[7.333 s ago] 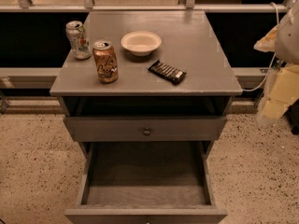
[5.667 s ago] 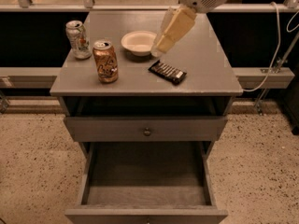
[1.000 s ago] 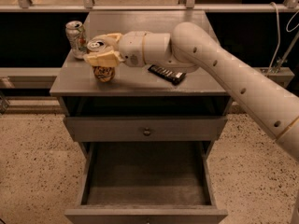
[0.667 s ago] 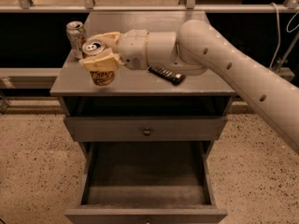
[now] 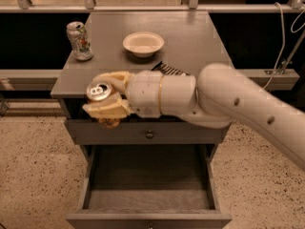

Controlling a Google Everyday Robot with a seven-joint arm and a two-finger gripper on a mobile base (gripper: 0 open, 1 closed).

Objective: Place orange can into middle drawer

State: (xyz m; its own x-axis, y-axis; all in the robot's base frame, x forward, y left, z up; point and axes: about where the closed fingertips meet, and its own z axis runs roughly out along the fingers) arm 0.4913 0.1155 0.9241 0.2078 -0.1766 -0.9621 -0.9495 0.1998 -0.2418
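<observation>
My gripper [image 5: 106, 100] is shut on the orange can [image 5: 99, 93], whose silver top faces up and whose orange base shows just below the fingers [image 5: 110, 111]. The can is lifted off the cabinet top and hangs in front of its left front edge, above the left part of the open middle drawer [image 5: 147, 199]. The drawer is pulled out and shows a bare grey floor with side walls. My white arm [image 5: 228, 104] reaches in from the right across the cabinet front.
On the grey cabinet top [image 5: 190, 37] stand a white-silver can [image 5: 79, 40] at the back left and a white bowl [image 5: 143, 43] in the middle. A dark snack packet [image 5: 169, 70] lies partly behind my arm. A closed drawer front with a round knob [image 5: 149, 135] sits above the open drawer.
My gripper has closed on the orange can, lifted it off the cabinet top and carried it forward past the front edge, over the open drawer.
</observation>
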